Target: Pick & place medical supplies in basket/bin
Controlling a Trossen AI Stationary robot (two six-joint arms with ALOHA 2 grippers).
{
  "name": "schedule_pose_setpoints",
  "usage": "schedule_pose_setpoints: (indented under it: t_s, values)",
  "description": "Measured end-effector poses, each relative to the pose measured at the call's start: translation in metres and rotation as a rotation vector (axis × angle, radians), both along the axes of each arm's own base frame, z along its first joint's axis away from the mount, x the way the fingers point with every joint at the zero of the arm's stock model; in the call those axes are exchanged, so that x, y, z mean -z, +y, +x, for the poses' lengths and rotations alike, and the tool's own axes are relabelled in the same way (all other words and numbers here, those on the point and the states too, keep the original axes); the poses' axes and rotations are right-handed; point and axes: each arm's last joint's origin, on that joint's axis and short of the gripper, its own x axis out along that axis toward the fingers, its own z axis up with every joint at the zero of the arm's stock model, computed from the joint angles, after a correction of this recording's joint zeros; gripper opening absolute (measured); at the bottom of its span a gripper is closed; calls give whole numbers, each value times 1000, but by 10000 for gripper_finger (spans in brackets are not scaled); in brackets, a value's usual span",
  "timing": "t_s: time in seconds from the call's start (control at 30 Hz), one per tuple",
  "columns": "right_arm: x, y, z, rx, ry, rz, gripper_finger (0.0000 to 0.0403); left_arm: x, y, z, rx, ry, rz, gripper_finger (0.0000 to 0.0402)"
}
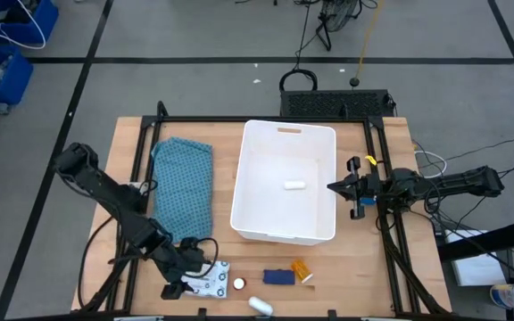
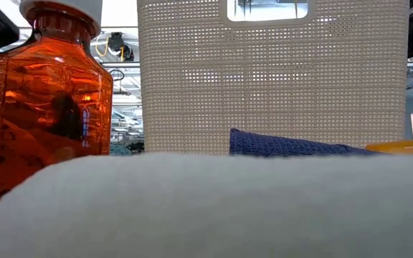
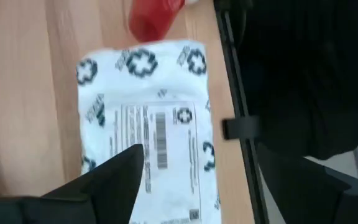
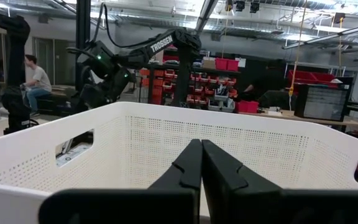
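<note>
A flat white printed packet (image 3: 148,118) lies on the table near its front edge (image 1: 212,280). My left gripper (image 3: 210,186) hangs open just over it (image 1: 193,270), one finger above the packet and the other toward the table's black rail. Beside the packet stands a small red bottle (image 2: 49,93) with a white cap (image 1: 238,284). To the right are a blue piece (image 1: 279,277) and an orange pill bottle (image 1: 302,269). The white bin (image 1: 328,143) holds one small white tube (image 1: 294,185). My right gripper (image 4: 201,163) is shut at the bin's right rim (image 1: 335,187).
A teal patterned cloth (image 1: 184,185) lies left of the bin. A white soft roll (image 1: 259,306) sits at the very front edge and fills the low view's foreground (image 2: 206,208). A black frame rail (image 3: 235,112) runs beside the packet.
</note>
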Motion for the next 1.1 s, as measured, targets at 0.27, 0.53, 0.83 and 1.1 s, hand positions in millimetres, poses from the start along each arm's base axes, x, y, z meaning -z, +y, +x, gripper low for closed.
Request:
schedule_pose_setpoints:
  t_s: [0.27, 0.53, 0.83, 1.1]
  values:
    - [0, 0, 0, 0, 0, 3, 0, 3, 8, 9, 32, -45, 56, 285]
    - [1, 0, 0, 1, 13, 1, 0, 1, -6, -1, -10, 33, -51, 302]
    - [1, 0, 0, 2, 14, -6, 0, -3, -30, -20, -61, 10, -17, 317]
    - [1, 0, 0, 0, 14, 9, 0, -11, -56, -18, -8, 140, 267, 285]
